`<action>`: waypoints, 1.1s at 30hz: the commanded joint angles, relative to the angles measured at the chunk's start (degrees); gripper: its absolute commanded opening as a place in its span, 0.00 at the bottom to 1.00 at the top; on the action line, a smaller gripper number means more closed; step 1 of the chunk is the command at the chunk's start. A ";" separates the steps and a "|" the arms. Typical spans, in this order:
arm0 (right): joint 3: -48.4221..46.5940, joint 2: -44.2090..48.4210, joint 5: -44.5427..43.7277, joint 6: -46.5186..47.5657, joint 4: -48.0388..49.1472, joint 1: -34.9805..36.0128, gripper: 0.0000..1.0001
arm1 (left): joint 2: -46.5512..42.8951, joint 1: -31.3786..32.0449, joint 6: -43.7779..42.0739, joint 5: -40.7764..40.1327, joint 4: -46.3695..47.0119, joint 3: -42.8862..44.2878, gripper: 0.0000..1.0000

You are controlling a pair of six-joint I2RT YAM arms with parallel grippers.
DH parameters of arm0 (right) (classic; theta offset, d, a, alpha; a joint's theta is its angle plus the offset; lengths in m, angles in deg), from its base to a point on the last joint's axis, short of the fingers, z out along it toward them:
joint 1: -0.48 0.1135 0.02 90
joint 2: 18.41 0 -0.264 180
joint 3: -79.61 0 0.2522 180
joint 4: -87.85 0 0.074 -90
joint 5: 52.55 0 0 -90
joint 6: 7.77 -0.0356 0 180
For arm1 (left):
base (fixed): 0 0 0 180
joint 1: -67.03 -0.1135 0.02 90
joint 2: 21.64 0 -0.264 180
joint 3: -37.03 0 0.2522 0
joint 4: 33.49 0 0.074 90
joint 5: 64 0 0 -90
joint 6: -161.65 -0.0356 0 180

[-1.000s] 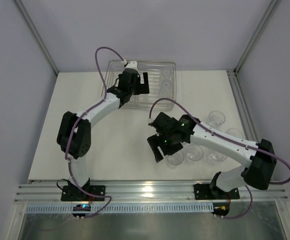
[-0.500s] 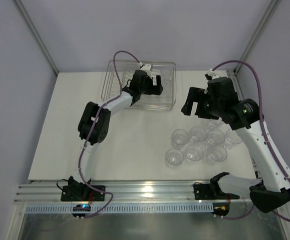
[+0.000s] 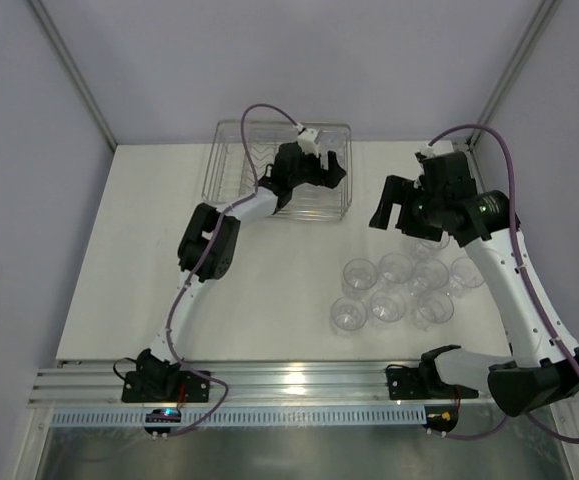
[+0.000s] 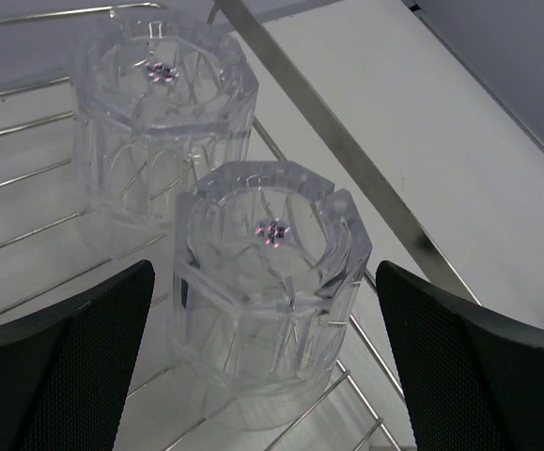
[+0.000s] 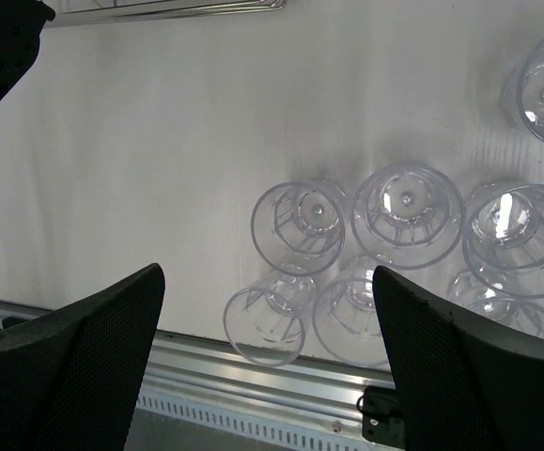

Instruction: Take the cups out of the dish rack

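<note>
Left arm has reached further along the dish rack [image 3: 227, 160]. The left gripper [image 3: 321, 172] is now at its right end, jaws wide apart either side of an upside-down cup [image 4: 267, 282], not touching it. A second cup [image 4: 159, 113] sits just behind. Right gripper [image 3: 397, 214] is parted and empty, hanging above the unloaded cups [image 5: 408, 216]. At least two left to pull.

No legible text or labels, apparently
</note>
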 commanded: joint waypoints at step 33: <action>10.68 1.66 13.28 -1.30 17.39 -3.59 0.93 | -42.22 -1.51 17.97 -17.40 -4.67 -23.02 0.00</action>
